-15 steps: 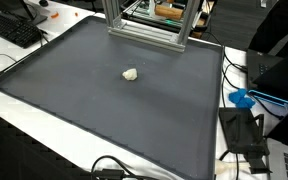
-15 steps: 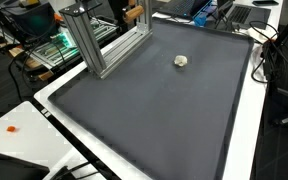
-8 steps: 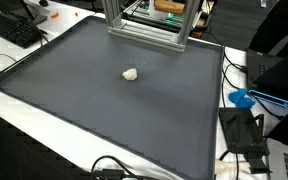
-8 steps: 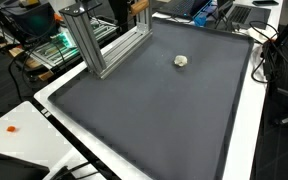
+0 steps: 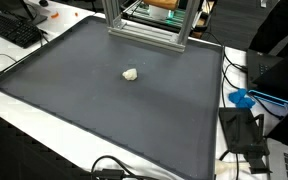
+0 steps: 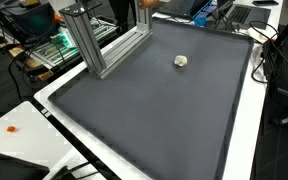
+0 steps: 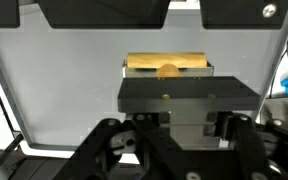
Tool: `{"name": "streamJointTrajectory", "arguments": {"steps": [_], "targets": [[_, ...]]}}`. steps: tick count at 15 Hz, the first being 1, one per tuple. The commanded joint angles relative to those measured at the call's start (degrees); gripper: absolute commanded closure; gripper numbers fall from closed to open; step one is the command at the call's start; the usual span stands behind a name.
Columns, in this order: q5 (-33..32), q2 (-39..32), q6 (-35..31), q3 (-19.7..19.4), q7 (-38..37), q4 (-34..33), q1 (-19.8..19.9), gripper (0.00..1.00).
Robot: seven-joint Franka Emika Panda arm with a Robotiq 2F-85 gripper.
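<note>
- Gripper (image 7: 187, 100): appears only in the wrist view, jaws partly open; whether they clamp anything cannot be told.
- Yellow-brown block (image 7: 169, 65): sits just beyond the gripper's dark body, over the grey mat (image 7: 64, 90).
- White crumpled lump (image 5: 130, 74): lies mid-mat in both exterior views, well apart from the aluminium frame (image 5: 149, 35).

mat (image 5: 104, 115): plain dark grey all over (it reads a paler grey in the wrist view)
lump (image 5: 131, 74): off-white, faintly cream
frame (image 5: 144, 30): silver-grey metal
block (image 7: 167, 66): tan-yellow, with a rounder orange-brown patch at its lower edge
keyboard (image 5: 12, 30): black
table (image 5: 34, 140): white
spot (image 6: 12, 129): small, orange, against the white
plastic piece (image 5: 242, 98): bright blue
cables (image 5: 114, 166): black
</note>
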State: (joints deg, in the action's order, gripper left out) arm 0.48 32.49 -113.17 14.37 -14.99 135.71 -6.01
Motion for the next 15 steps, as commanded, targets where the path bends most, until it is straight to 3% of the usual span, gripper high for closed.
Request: {"name": "streamJointTrajectory", "arguments": {"steps": [1, 5, 6, 7, 15], "targets": [[-2.9, -6.5, -1.3, 0.1, -0.8, -5.6, 1.2, 0.66], [-4.6, -13.7, -5.2, -0.2, -1.6, -9.5, 1.9, 0.66], [-3.5, -10.1, -4.1, -0.8, -0.8, -6.7, 0.8, 0.66], [-3.5, -11.4, -4.5, -0.9, -0.8, -7.2, 0.8, 0.41], [-3.5, -11.5, -4.5, -0.9, -0.8, -7.2, 0.6, 0.41]]}}
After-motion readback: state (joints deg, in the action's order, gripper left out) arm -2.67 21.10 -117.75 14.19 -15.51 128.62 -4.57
